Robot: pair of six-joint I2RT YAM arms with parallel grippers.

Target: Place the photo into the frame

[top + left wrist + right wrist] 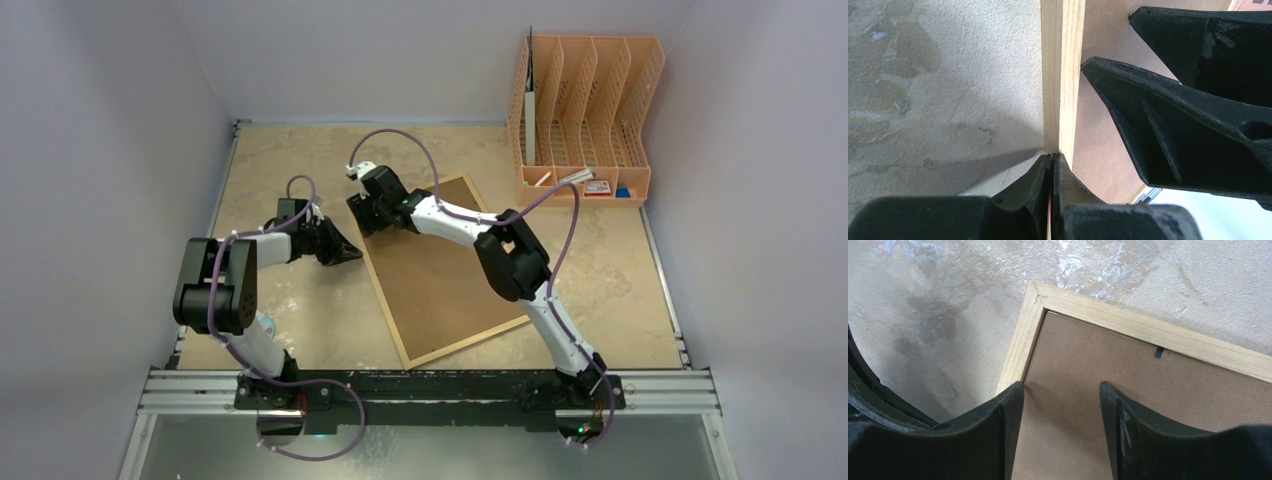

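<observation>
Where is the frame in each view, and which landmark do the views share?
Top external: the frame lies back up, tilted, at centre.
Left wrist: its wood edge runs vertically at centre.
Right wrist: its corner sits upper centre.
Shared landmark: the open right gripper above the frame.

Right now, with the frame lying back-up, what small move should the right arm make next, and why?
Probably lower the open right gripper onto the brown back of the frame near its corner, to start working it loose. The back is in place, no photo shows, and the shut left gripper sits at the wood edge.
</observation>
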